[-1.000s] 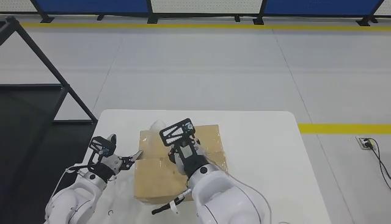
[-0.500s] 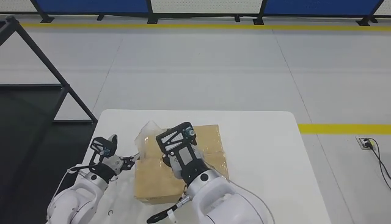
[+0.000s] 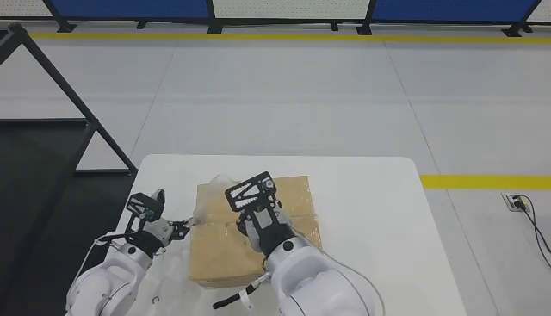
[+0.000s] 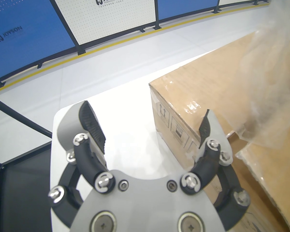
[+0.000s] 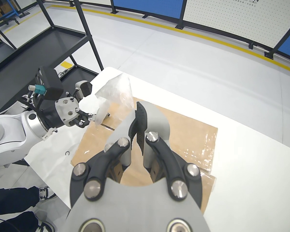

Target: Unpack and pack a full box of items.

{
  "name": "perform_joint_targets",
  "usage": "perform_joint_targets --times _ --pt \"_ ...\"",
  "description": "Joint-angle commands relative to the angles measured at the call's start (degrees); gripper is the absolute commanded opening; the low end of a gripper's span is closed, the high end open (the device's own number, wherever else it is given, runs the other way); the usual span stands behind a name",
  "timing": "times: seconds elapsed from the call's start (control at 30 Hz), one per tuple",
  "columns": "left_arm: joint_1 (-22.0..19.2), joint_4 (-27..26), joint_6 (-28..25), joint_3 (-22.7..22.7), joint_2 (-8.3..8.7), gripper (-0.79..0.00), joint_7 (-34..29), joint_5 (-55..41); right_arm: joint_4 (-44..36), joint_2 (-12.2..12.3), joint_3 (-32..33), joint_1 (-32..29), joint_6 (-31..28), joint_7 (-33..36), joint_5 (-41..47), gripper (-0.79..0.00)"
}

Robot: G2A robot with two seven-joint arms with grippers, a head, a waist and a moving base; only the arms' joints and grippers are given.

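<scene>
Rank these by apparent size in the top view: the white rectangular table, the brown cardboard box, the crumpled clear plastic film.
Largest: white rectangular table.
Middle: brown cardboard box.
Smallest: crumpled clear plastic film, plainly far smaller than the box.

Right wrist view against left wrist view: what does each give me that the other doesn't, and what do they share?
Right wrist view: the right gripper shut on the plastic film over the cardboard box, and the left gripper at the film's lower end. Left wrist view: the left gripper's open fingers up close and the box's labelled side wall. Shared: the box, the film, the white table and the black rack beside it.
</scene>
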Motion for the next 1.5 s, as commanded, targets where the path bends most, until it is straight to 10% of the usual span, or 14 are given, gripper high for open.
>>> perform_joint_targets --times 0.0,0.83,1.47 --pt "-0.1 0.1 0.6 -0.1 -0.05 0.000 0.1 -0.3 -0.8 0.0 0.2 -0.7 -0.2 1.4 -1.2 -0.785" --pt "5.3 -8.9 1.3 -1.5 -0.31 0.000 1.3 -2.9 -2.9 -0.9 2.5 -3.7 -2.5 11.6 -7.0 -0.785" --pt "3.1 -5.0 4.9 2.4 -0.97 0.000 -0.2 1.8 -2.0 -1.6 3.0 -3.8 -6.8 15.3 -9.4 -0.785"
